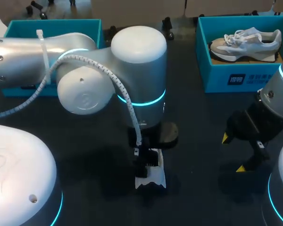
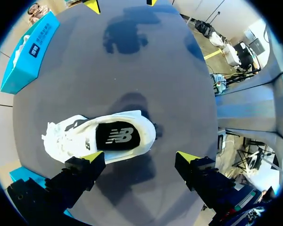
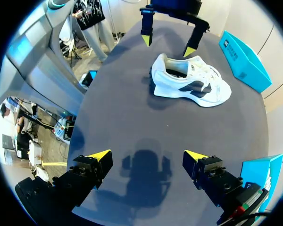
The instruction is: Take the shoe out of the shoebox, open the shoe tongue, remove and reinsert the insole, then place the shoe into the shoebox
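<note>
The white shoe [image 2: 96, 139] stands on its sole on the dark worktop [image 1: 203, 188], opening up, with the insole [image 2: 118, 136] seated inside. The left end effector [image 2: 140, 159] hangs over it, spread apart and holding nothing. The shoe lies just ahead of 1 finger [image 2: 92, 162]. Its long axis runs roughly along the line between the 2 tips, heel nearest the gap and toe off beyond that finger. The right end effector [image 3: 147, 155] is also spread and empty, well apart from the shoe, so the left arm is nearer. Pulling the insole looks like the coming move. At the far edge, the left box [image 1: 19, 28] sits behind the left arm with its contents hidden. The right box [image 1: 236, 77] holds a grey shoe [image 1: 245, 42].
</note>
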`<state>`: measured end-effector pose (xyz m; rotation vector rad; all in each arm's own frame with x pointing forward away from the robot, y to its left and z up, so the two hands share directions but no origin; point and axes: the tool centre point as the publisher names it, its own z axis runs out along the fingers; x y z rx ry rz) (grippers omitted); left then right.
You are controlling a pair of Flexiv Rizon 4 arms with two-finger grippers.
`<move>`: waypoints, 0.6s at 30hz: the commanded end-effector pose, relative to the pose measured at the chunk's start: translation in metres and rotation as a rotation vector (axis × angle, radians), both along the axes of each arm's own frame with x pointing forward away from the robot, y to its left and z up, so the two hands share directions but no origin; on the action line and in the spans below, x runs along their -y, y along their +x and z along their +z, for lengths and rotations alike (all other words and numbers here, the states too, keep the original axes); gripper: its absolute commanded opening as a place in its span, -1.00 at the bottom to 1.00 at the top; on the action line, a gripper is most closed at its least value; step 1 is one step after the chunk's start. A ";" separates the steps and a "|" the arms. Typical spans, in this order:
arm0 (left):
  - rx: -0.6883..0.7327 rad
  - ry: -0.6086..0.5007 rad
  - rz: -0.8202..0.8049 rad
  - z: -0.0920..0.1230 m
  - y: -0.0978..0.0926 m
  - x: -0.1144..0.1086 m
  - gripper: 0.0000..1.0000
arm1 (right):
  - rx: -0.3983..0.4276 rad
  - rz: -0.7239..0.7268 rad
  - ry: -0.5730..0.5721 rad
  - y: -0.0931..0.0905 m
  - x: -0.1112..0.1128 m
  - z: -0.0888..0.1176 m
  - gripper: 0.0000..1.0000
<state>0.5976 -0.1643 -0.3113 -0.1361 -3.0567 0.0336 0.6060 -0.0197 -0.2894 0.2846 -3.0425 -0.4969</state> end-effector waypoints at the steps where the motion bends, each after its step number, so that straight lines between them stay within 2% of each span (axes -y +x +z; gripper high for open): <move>1: 0.016 0.003 0.002 -0.014 -0.005 0.005 1.00 | 0.003 0.000 0.001 -0.001 0.001 -0.001 1.00; 18: 0.031 -0.004 -0.004 -0.036 -0.010 0.017 1.00 | 0.003 0.000 0.001 -0.001 0.001 -0.001 1.00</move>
